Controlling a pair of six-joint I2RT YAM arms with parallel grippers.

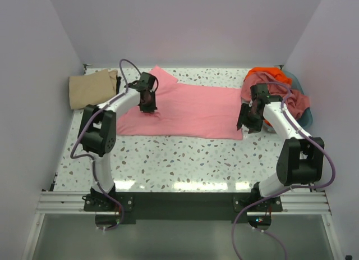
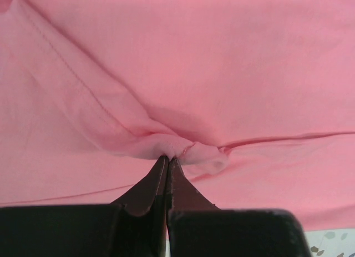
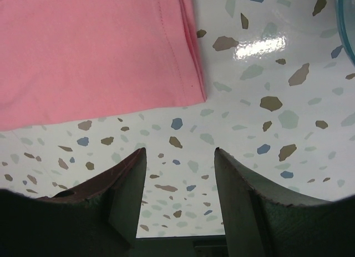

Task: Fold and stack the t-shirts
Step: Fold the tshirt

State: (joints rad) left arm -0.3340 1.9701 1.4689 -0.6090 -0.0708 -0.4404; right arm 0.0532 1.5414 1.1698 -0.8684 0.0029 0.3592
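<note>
A pink t-shirt (image 1: 190, 111) lies spread flat across the middle of the table. My left gripper (image 1: 147, 104) is over its left part and is shut on a pinched fold of the pink cloth (image 2: 183, 149). My right gripper (image 1: 245, 125) is open and empty just off the shirt's right hem corner (image 3: 194, 85), above bare table. A folded tan t-shirt (image 1: 92, 89) lies at the far left. A dusty pink t-shirt (image 1: 291, 100) and an orange t-shirt (image 1: 263, 73) are heaped in the blue basket at the far right.
The blue basket (image 1: 305, 103) stands at the right wall, close behind my right arm; its rim shows in the right wrist view (image 3: 346, 24). White walls close the table on three sides. Bare speckled tabletop (image 1: 185, 159) lies in front of the pink shirt.
</note>
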